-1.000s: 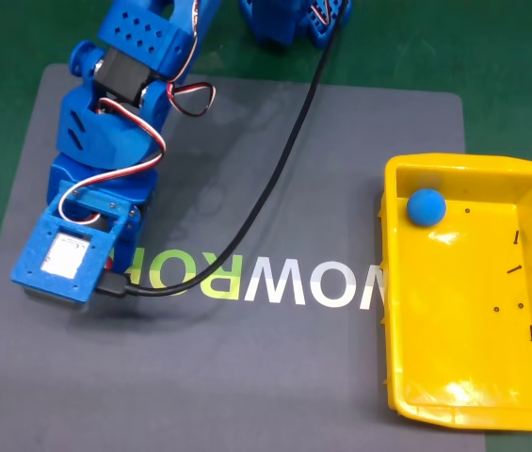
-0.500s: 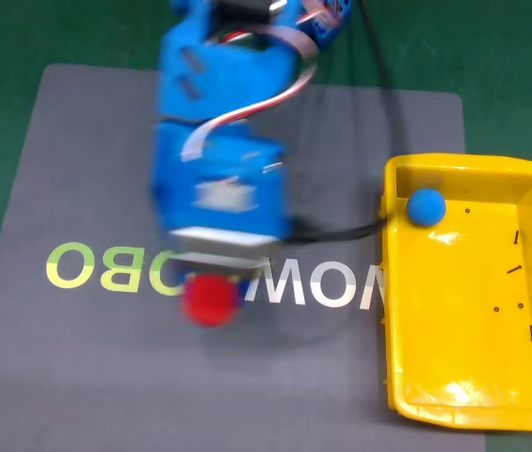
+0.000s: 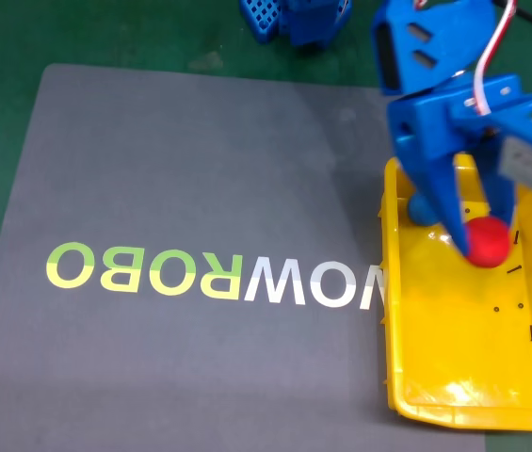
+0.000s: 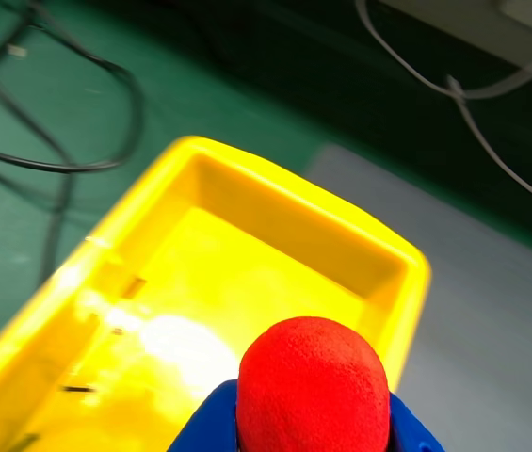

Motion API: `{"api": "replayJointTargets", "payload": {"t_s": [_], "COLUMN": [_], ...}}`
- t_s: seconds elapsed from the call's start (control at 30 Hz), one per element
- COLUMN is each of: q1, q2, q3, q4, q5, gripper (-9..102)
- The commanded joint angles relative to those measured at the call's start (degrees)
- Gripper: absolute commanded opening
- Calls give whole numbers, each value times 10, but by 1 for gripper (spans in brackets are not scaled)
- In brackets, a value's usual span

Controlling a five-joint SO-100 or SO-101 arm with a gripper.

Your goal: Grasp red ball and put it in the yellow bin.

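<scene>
In the fixed view my blue gripper point(image 3: 480, 245) is shut on the red ball point(image 3: 489, 240) and holds it over the upper half of the yellow bin point(image 3: 390, 377), inside the bin's outline. The wrist view shows the red ball point(image 4: 312, 381) clamped between blue fingers point(image 4: 204, 435) at the bottom edge, with the yellow bin point(image 4: 247, 273) lying below it. How high the ball hangs above the bin floor cannot be told. A blue ball point(image 3: 399, 208) lies in the bin's upper left corner, partly hidden behind the arm.
The bin sits at the right edge of a grey mat point(image 3: 200, 169) with upside-down lettering, on a green tabletop point(image 3: 2, 38). The arm's blue base point(image 3: 294, 19) stands at the top edge. Dark and white cables point(image 4: 68, 141) lie beyond the bin in the wrist view.
The arm swung from the mat's left side across to the right, carrying the red ball, and now hangs over the bin. The blue ball has not moved.
</scene>
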State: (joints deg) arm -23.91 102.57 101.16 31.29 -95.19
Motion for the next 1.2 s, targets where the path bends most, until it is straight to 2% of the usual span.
{"api": "replayJointTargets", "payload": {"t_s": [0.0,0.23,0.37,0.43,0.97,1.17], "q1": [-28,-36,-25,-20,2,23], "q2": [11,-8,-11,-13,10,134], "q3": [-11,-12,-12,-12,-4,125], "q4": [-7,-26,-32,-37,-27,-25], "q5": [1,-1,0,1,4,-4], "gripper": [0,2,23,28,28,27]}}
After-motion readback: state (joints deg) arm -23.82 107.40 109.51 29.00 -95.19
